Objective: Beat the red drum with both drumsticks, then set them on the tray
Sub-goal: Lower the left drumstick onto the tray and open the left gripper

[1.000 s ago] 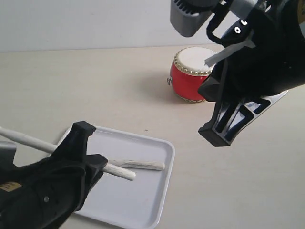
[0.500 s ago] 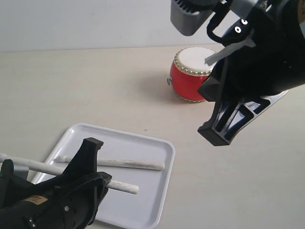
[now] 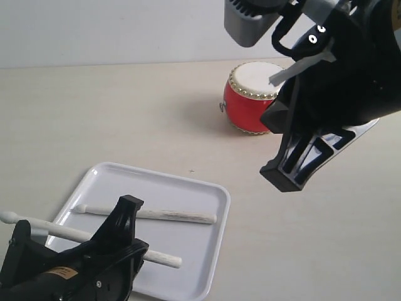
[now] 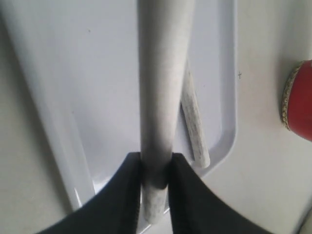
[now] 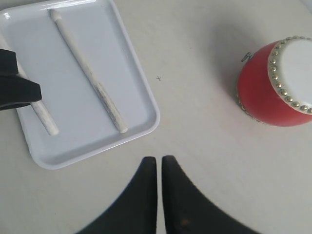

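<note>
Your left gripper (image 4: 155,170) is clamped on one drumstick (image 3: 50,229), a slim, pale, whitewashed wooden rod. The jaws pinch it near its blunt butt end. In the exterior view this stick slants across the near half of the tray (image 3: 194,244). Its butt lies over the tray floor, and its small rounded tip pokes out past the tray's left rim. You cannot tell from these views whether the butt touches the tray or hangs just above it.

The second drumstick (image 3: 175,215) matches the first and lies flat inside the tray. It runs along the tray's length, beside the held one but apart from it, and both its ends are inside the rim.

The tray is glossy white and rectangular, with rounded corners and a low raised rim. Your left gripper hides its near left corner in the exterior view.

The red drum (image 3: 247,110) stands upright, well apart from the tray, toward the far right of the table (image 3: 113,113). It has a shiny red barrel, a white skin ringed with gold studs and a small metal ring on its side.

Your right gripper (image 5: 157,161) has its jaws pressed together with nothing between them. It hangs high over bare table, off the tray's right rim.

A wide stretch of pale tabletop lies bare between tray and drum. The far left of the table is bare too.
</note>
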